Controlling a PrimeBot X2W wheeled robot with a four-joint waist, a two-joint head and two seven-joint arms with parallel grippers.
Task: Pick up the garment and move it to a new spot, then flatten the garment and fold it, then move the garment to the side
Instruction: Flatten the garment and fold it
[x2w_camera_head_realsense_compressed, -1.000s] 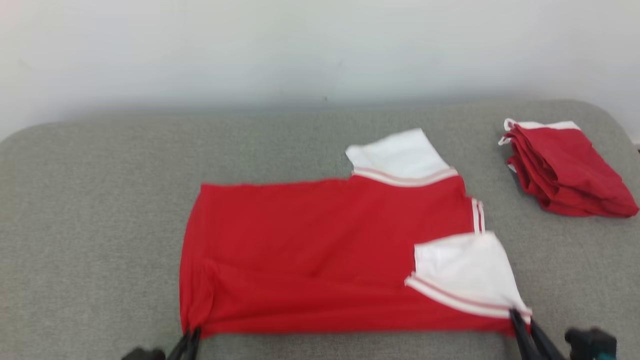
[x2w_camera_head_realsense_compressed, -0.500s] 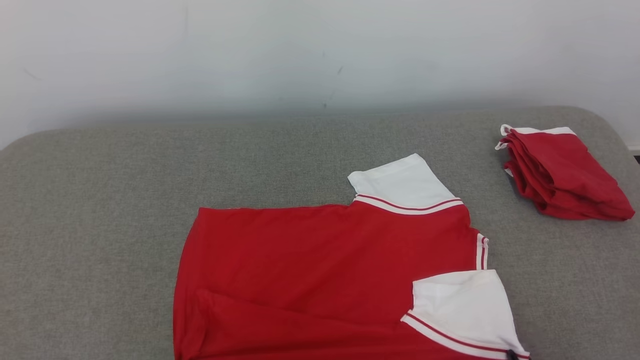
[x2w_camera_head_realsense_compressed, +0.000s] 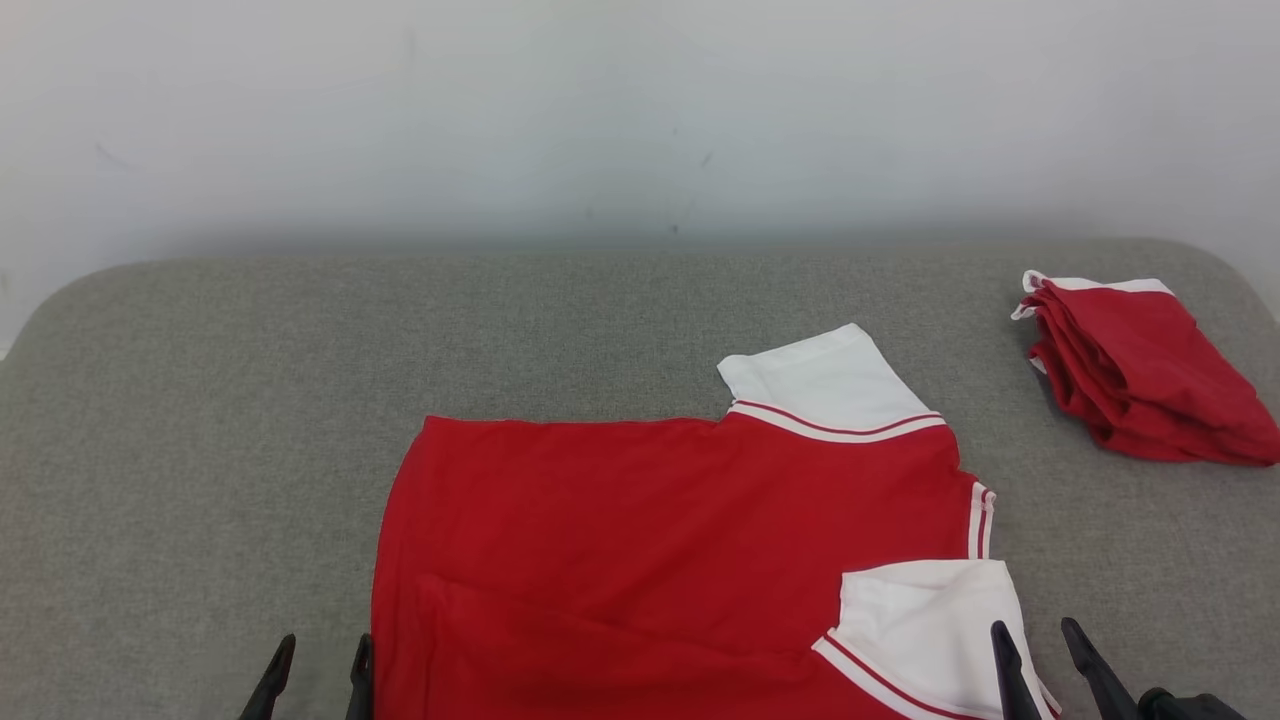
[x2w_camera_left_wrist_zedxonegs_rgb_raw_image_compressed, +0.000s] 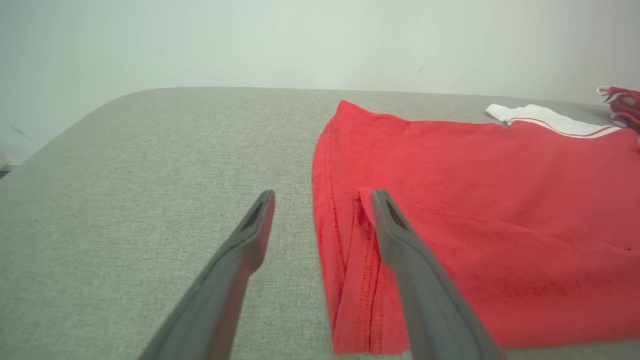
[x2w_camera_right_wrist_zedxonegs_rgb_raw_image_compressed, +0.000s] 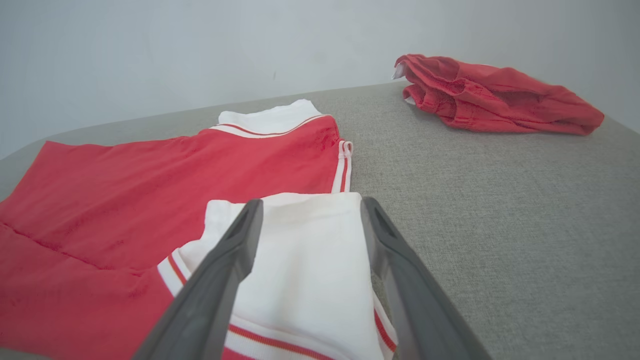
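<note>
**A:** Where is the garment lying?

**B:** The garment (x2w_camera_head_realsense_compressed: 650, 540) is lying spread out on the grey tabletop (x2w_camera_head_realsense_compressed: 200, 450), close to the near edge. Its hem (x2w_camera_left_wrist_zedxonegs_rgb_raw_image_compressed: 330, 225) is pointing left and its white sleeves are pointing to the back. A soft crease is running across the near part.

**A:** What are the grippers doing?

**B:** The left gripper (x2w_camera_head_realsense_compressed: 327, 645) is hanging at the hem corner with its jaws gaping wide, gripping nothing. One finger is over bare tabletop, the other over the hem. The right gripper (x2w_camera_head_realsense_compressed: 1032, 630) is also gaping wide and empty. One of its fingers is over the near sleeve (x2w_camera_head_realsense_compressed: 930, 620), the other at the sleeve's outer edge. It may be brushing the cloth; I can't tell.

**A:** Anything else?

**B:** A folded red pile (x2w_camera_head_realsense_compressed: 1140, 370) is sitting far right, well apart from the garment.
</note>
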